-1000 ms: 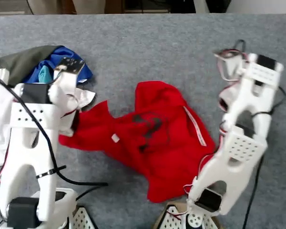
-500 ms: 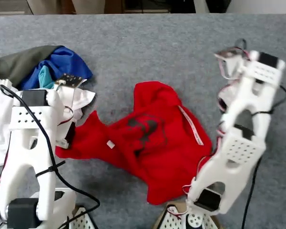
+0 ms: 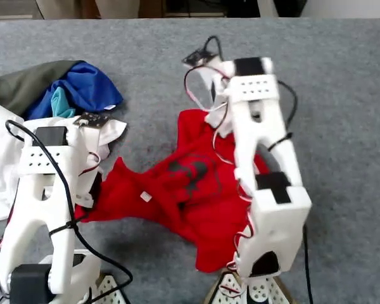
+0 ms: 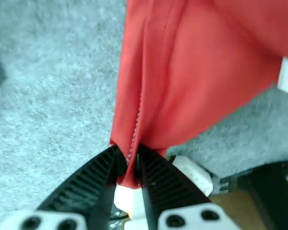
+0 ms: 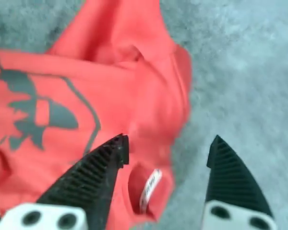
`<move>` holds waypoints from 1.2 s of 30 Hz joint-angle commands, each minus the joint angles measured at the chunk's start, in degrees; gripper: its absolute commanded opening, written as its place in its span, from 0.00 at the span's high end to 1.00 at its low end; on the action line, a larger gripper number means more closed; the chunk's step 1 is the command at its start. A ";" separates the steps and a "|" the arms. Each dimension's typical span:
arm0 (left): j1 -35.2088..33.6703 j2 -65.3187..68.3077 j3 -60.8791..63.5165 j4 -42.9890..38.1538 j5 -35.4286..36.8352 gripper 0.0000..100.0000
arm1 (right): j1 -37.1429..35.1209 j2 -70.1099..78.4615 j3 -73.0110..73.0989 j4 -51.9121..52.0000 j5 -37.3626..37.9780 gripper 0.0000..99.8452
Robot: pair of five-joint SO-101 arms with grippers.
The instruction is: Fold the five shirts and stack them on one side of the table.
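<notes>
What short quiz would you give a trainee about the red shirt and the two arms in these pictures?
1. True or false: the left gripper is shut on an edge of the red shirt.
2. Choose one. The right gripper is: A) open above the red shirt; B) shut on the red shirt; C) shut and empty.
3. Fill in: the heap of other shirts lies beside the ___ arm.

Key: 1 true; 2 A; 3 left.
</notes>
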 commanded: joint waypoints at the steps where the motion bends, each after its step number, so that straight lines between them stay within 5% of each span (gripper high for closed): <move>1: -0.35 -1.71 -0.35 -1.41 2.02 0.98 | 3.21 3.03 1.01 -3.69 -0.53 0.85; 4: -0.35 -1.71 -0.35 -1.41 2.02 0.98 | 8.40 6.37 -0.57 -3.25 -0.09 1.00; 11: -0.26 -3.82 -0.35 -1.49 1.58 0.98 | 20.44 6.99 -1.27 4.04 11.43 1.00; 20: 0.35 -27.47 5.89 -1.49 -3.60 0.98 | 37.32 4.88 -1.19 7.21 27.25 1.00; 30: -2.64 -36.26 11.87 -1.49 -8.26 0.98 | 44.26 6.81 5.23 9.14 42.29 1.00; 36: -2.81 -36.09 11.69 -1.49 -9.67 0.98 | 44.79 1.01 4.70 8.70 38.95 0.81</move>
